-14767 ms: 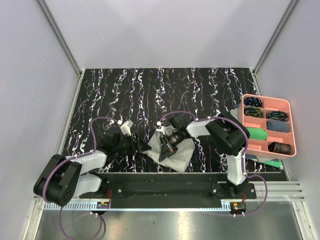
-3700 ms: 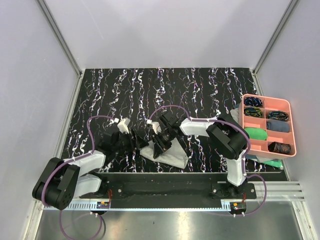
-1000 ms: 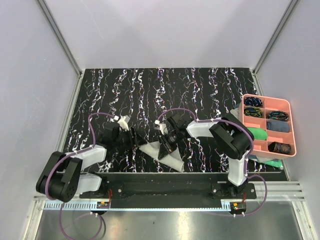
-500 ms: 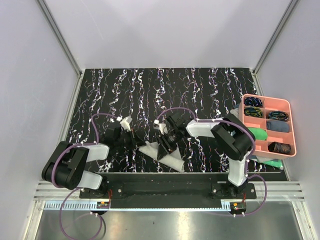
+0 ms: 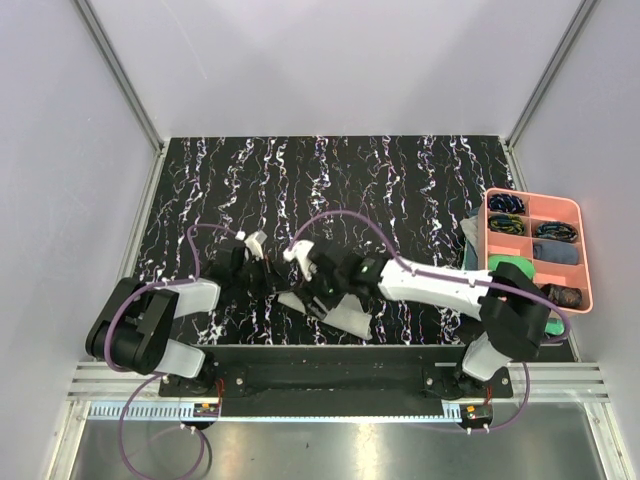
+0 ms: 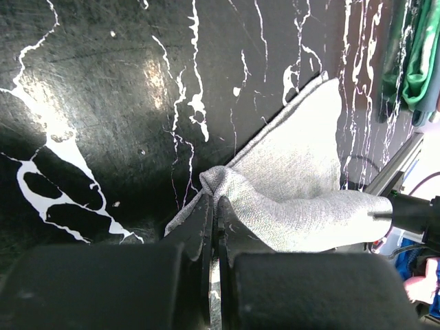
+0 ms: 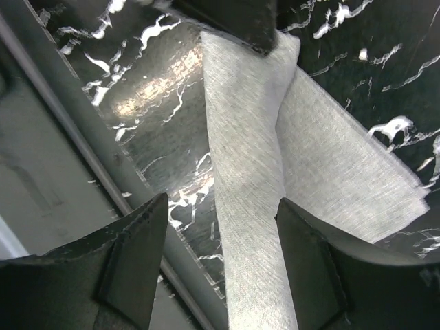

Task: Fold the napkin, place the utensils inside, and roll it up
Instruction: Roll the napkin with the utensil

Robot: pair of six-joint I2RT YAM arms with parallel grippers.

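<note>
The napkin [image 5: 345, 312], light grey, lies bunched near the table's front edge, between the two arms. In the left wrist view one corner of the napkin [image 6: 295, 182] rises in a peak, and my left gripper [image 6: 213, 201] is shut on that peak. My left gripper [image 5: 276, 288] sits just left of the cloth. My right gripper [image 5: 312, 287] hangs over the cloth's left end. Its jaws [image 7: 221, 203] are open, astride a long raised fold of the napkin [image 7: 247, 206] without touching it. The utensils are out of view.
A pink tray [image 5: 535, 193] with compartments stands at the right edge, holding dark bundles and a green cloth [image 5: 515, 268]. Dark green and teal cloths [image 6: 407, 55] lie beside it. The metal rail [image 7: 62, 130] of the table's front edge runs close beside the right gripper.
My left gripper has shut on the napkin's corner. The right arm has risen, and its jaws have opened wider over the fold.
</note>
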